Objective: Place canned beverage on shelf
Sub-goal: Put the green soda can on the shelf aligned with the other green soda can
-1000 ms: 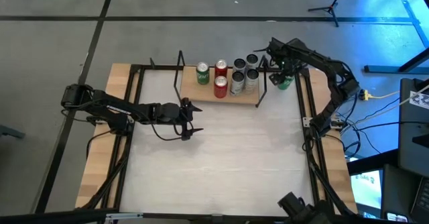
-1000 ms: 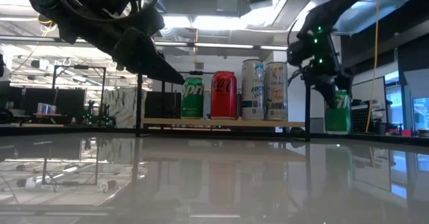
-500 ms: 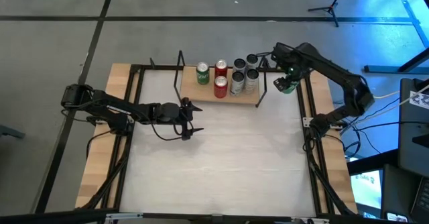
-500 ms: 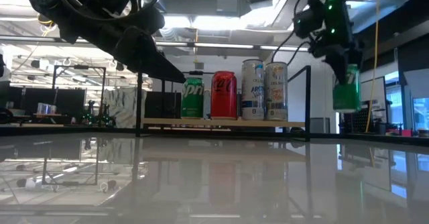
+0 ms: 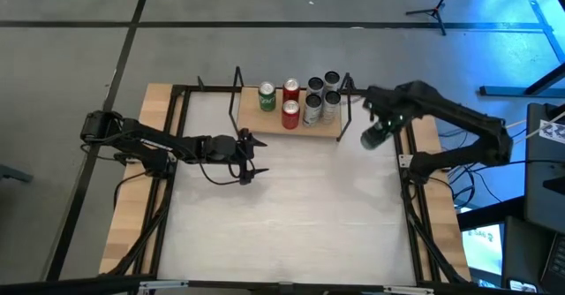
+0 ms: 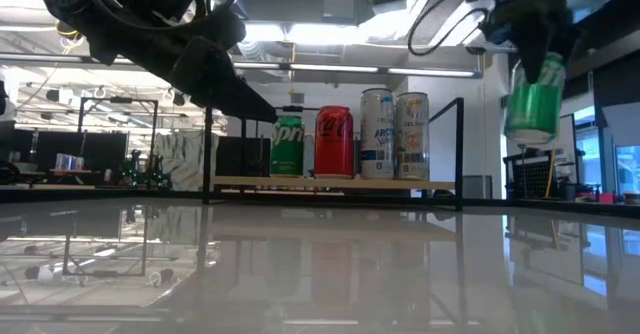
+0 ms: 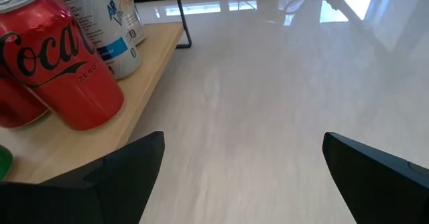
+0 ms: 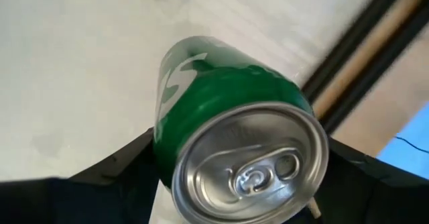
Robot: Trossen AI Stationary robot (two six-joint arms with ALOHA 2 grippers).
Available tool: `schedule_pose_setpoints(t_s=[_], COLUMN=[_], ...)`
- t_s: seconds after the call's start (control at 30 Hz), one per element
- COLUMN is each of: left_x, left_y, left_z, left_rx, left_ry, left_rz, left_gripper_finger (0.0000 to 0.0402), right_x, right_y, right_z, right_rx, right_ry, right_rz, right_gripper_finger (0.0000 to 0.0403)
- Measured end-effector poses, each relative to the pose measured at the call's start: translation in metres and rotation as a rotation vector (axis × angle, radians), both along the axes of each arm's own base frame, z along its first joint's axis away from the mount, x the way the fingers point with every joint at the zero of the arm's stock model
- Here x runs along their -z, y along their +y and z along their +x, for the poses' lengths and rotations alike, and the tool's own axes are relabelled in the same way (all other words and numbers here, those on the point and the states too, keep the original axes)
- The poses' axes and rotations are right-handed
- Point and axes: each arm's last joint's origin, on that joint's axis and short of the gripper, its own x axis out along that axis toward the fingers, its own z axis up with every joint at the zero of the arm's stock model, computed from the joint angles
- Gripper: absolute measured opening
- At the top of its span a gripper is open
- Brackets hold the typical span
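The right gripper (image 5: pixel 381 129) is gripping a green can (image 5: pixel 374 136), its fingers closed on the can's sides, and is carrying it in the air just off the shelf (image 5: pixel 291 123) at about three o'clock from it in the high view. In the low view the can (image 6: pixel 532 99) is hanging well above the tabletop, tilted slightly, higher than the tops of the cans already standing on the board. The shelf is sitting at twelve o'clock on the table (image 5: pixel 291 215), holding a green can (image 5: pixel 267 96), two red cans (image 5: pixel 290 101) and a cluster of silver cans (image 5: pixel 321 96). To do this step well, the can should probably be brought upright first, then carried over the black post (image 5: pixel 345 118) rather than through it, since the frame is standing between the can and the board. The bare board at six o'clock from the green can on the shelf looks like the likeliest spot; lowering slowly there should avoid knocking the neighbours. The left gripper (image 5: pixel 246 157) is waiting over the table at about seven o'clock from the shelf, its fingers spread wide and holding nothing.
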Motion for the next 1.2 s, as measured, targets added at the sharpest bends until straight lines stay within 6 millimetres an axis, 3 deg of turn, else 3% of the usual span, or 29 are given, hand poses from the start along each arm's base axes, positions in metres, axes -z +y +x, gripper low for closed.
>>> schedule_pose_setpoints(t_s=[0.3,0.53,0.7,0.9,1.03,1.2], left_x=[-0.002,-0.003,-0.004,0.002,0.012,0.025], left_y=[0.0,-0.01,-0.027,-0.045,-0.053,-0.062], left_z=[0.001,0.002,0.003,0.004,0.004,0.005], left_rx=[-0.006,0.017,0.036,-0.01,-0.036,-0.076], left_ry=[-0.033,-0.052,-0.082,-0.075,-0.044,-0.009], left_rz=[-0.039,-0.102,-0.109,-0.109,-0.147,-0.193], left_gripper_finger=[0.0396,0.0396,0.0396,0.0396,0.0396,0.0396], right_x=[0.017,0.024,0.043,0.072,0.074,0.083], right_y=[0.059,0.103,0.13,0.141,0.146,0.147], right_z=[0.019,0.059,0.095,0.137,0.168,0.198], right_rx=[-0.215,-0.536,-0.765,-0.966,-1.064,-1.085], right_ry=[-0.01,-0.245,-0.319,-0.3,-0.225,-0.066], right_rz=[0.011,-0.034,-0.072,-0.128,-0.216,-0.193], right_gripper_finger=[0.0301,0.0301,0.0301,0.0301,0.0301,0.0301])
